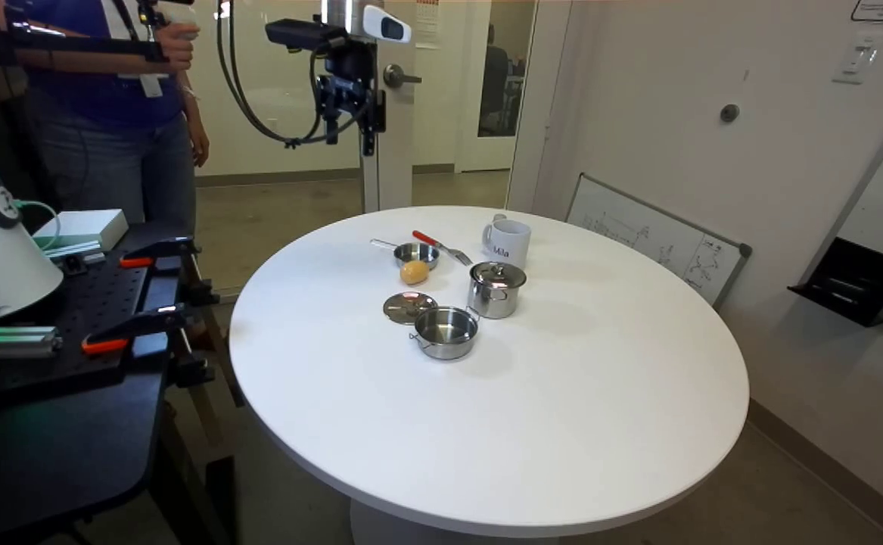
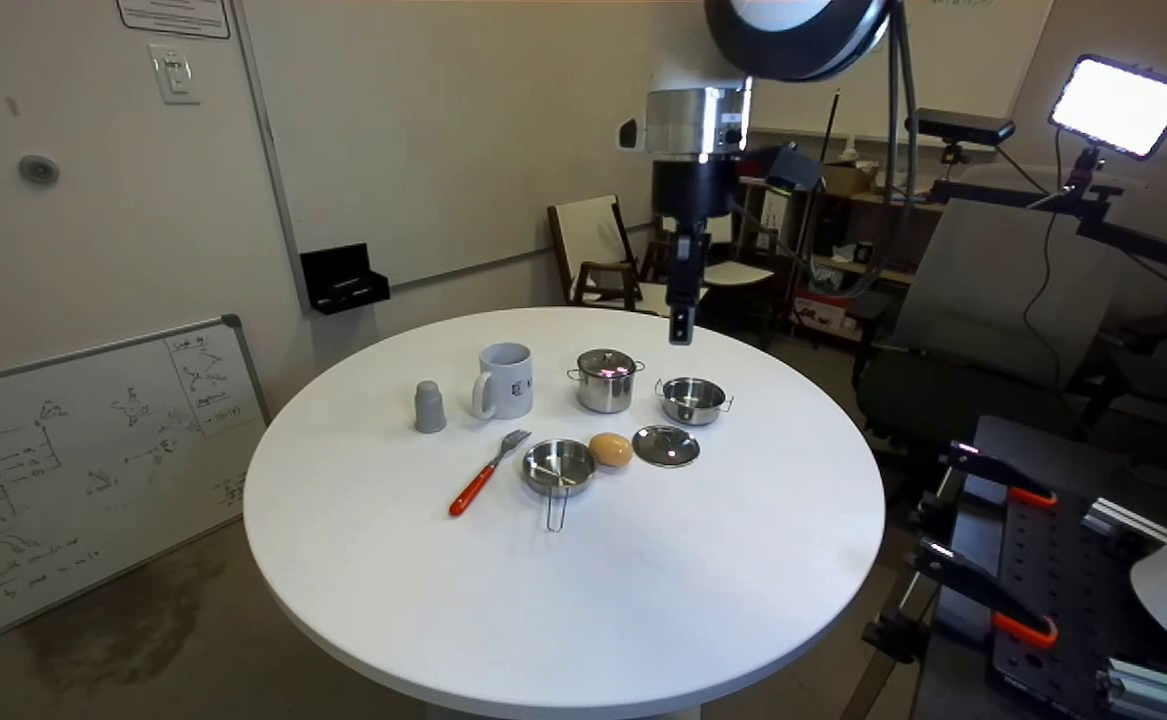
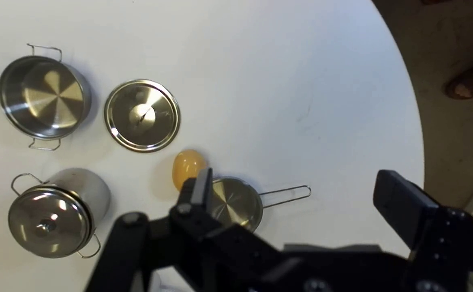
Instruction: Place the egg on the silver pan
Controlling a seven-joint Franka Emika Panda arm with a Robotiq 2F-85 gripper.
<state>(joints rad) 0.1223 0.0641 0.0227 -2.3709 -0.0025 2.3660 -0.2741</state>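
In an exterior view: your round white desk, whiteboard leaning past its far-right edge. In an exterior view: you've got open surface from silver pan to near edge; egg just beside the pan. Wrist view: your jaws are apart; egg's glossy, orange-yellow.

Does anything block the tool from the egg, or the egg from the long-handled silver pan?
Nothing visible stands between the open tool and the egg. From there to the silver pan beside it, only the pan's rim intervenes.
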